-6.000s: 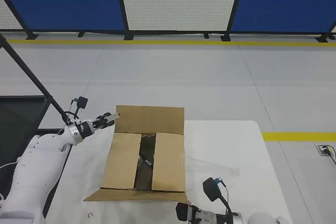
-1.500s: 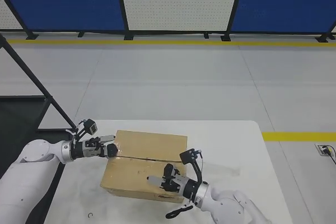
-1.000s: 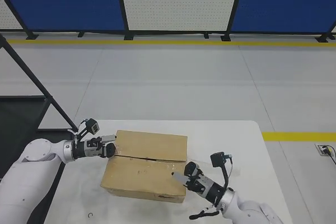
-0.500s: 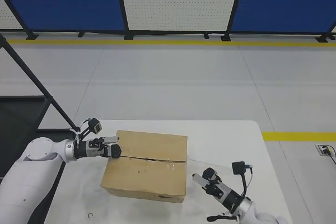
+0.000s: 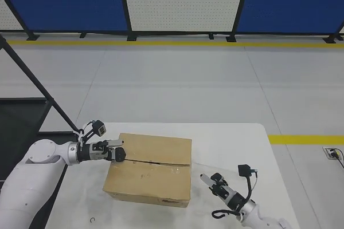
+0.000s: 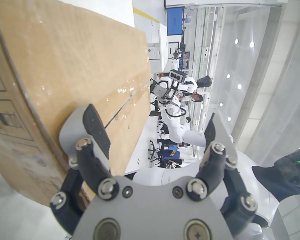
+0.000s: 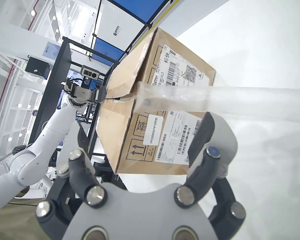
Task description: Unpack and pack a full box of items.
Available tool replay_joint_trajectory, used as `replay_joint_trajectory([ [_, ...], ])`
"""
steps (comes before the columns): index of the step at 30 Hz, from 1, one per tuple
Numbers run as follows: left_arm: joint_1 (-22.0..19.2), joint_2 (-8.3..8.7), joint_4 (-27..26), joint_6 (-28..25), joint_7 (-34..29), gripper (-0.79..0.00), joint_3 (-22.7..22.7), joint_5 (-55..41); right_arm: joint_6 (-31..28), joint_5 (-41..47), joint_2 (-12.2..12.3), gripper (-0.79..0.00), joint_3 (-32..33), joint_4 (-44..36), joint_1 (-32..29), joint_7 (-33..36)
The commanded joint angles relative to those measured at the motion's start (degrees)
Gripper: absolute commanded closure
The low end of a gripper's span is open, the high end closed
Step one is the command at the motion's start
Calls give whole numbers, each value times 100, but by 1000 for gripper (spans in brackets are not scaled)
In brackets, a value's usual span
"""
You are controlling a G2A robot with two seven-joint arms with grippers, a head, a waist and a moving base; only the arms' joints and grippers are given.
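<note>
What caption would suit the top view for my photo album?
Closed cardboard box on a white table, left hand at its seam, right hand open beside it.

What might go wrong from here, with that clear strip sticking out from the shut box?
The clear tape strip juts loose from the box beside the open jaws of the right gripper; it may cling to them or fold onto itself. The flaps gape slightly there, and the left gripper is open too, so the top may lift.
</note>
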Motion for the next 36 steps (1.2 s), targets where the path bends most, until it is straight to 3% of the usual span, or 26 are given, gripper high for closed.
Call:
replay_joint_trajectory([
  [1, -15, -9, -7, -7, 7, -785, 12, 26, -1, 1, 0, -785, 0, 0, 0, 0],
  [10, -58, -46, 24, -23, 23, -785, 36, 46, -295, 967, -70, -785, -76, 887, 146, -108],
  [17, -104, -68, 58, -31, 31, -785, 58, 103, -769, 1604, -227, -785, -497, 1955, 676, -413],
  [26, -127, -72, 96, -33, 33, -785, 49, 137, -2145, 1770, -409, -785, -757, 3043, 1164, -1244],
  [30, -127, -62, 91, -19, 19, -785, 29, 133, -2580, 1763, -453, -785, -709, 3223, 1171, -1685],
  [36, -118, -56, 59, -20, 20, -785, 18, 137, -2724, 1749, -467, -785, -524, 3100, 1048, -2073],
])
